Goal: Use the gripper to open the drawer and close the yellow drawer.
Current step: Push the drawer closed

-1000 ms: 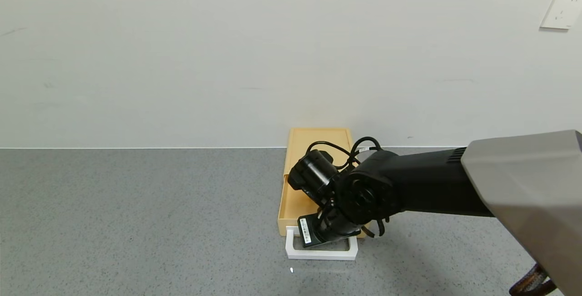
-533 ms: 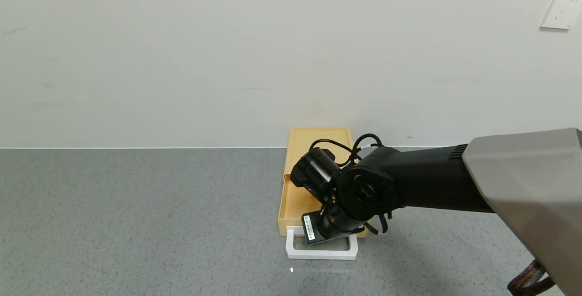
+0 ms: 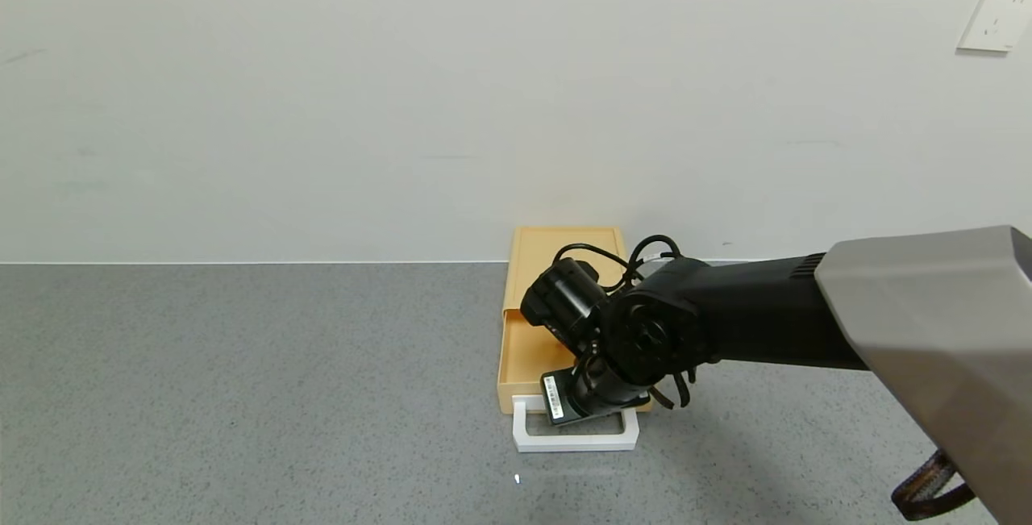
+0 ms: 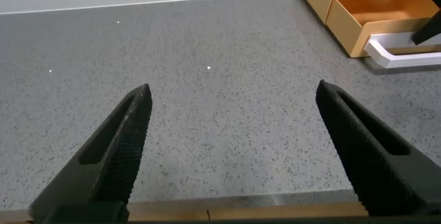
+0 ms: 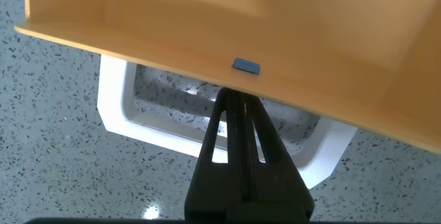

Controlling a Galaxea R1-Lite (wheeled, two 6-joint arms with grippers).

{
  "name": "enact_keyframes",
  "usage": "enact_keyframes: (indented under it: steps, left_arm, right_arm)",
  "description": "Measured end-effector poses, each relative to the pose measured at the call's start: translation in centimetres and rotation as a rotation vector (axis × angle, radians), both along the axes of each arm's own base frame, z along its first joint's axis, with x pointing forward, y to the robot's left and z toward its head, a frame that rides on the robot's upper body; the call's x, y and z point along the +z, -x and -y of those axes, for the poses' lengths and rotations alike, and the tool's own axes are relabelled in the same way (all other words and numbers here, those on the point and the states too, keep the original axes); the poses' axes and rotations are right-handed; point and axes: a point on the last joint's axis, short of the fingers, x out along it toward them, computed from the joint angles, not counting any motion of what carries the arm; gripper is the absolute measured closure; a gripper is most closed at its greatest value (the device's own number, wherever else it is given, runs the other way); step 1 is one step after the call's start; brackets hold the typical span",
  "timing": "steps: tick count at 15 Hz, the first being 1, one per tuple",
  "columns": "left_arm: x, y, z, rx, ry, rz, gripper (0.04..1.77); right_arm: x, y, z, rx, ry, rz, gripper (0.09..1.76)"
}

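The pale-yellow drawer (image 3: 532,331) stands against the back wall with its tray pulled out toward me. Its white loop handle (image 3: 574,440) lies on the counter in front. My right gripper (image 3: 595,410) reaches down inside the loop of the handle, fingers shut together and holding nothing. In the right wrist view the shut fingers (image 5: 234,124) press tip-first against the tray's yellow front (image 5: 207,41), inside the white handle (image 5: 120,110). My left gripper (image 4: 231,134) is open and empty over bare counter, with the drawer (image 4: 375,7) far off to its side.
The grey speckled counter (image 3: 242,372) runs wide to the left of the drawer. A white wall stands behind, with a wall socket (image 3: 996,17) at the upper right. A brown strap (image 3: 927,493) hangs by my right arm at the lower right.
My right gripper has moved back toward the wall, and the tray with its white handle has slid a little way inward with it. The left arm has not moved.
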Motion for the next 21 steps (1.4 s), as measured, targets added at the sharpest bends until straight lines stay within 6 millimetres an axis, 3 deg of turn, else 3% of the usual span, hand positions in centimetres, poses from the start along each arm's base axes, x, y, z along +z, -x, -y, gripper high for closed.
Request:
enact_keyframes:
  steps: [21]
  left_arm:
    - [0.0,0.0,0.0,0.001,-0.001,0.0,0.09]
  right_arm:
    - [0.0,-5.1,1.4,-0.032,-0.066,0.186,1.73]
